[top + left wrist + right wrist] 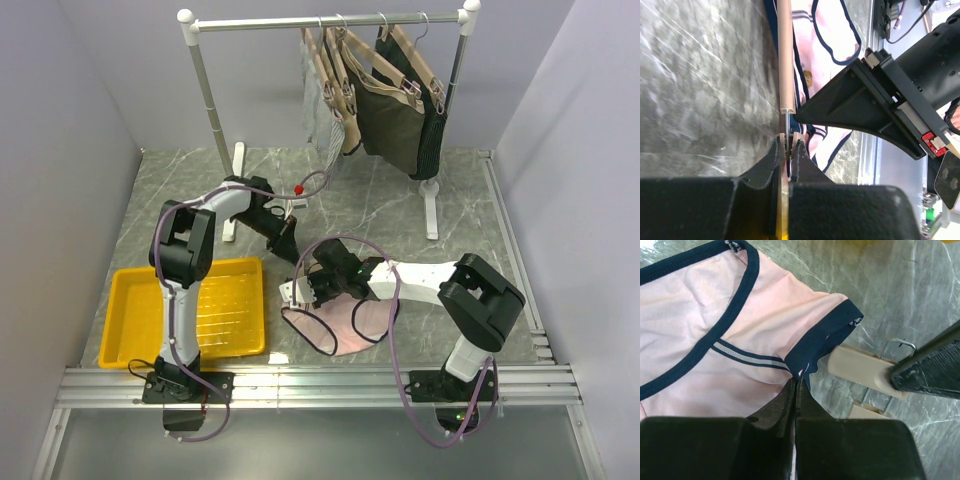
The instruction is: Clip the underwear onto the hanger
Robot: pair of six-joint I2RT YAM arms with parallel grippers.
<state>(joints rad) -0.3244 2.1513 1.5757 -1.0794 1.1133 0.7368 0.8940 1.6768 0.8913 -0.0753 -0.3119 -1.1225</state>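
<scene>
The pale pink underwear (345, 322) with navy edging lies on the table in front of the right arm. My right gripper (799, 379) is shut on its navy waistband (815, 347) at a corner; the gripper also shows in the top view (302, 290). The tan hanger (785, 55) lies along the underwear's edge (827, 30). My left gripper (788, 145) is shut on the hanger's end clip, squeezing its tan plates. That clip (865, 371) lies just right of the held waistband. In the top view the left gripper (285, 238) sits just behind the right gripper, and the hanger is mostly hidden.
A yellow tray (135, 325) sits at front left. A white clothes rack (320, 20) stands at the back with tan hangers bearing dark olive garments (390, 115) and a grey mesh garment (322, 110). Its feet (432, 210) rest on the table. A metal rail (320, 385) runs along the near edge.
</scene>
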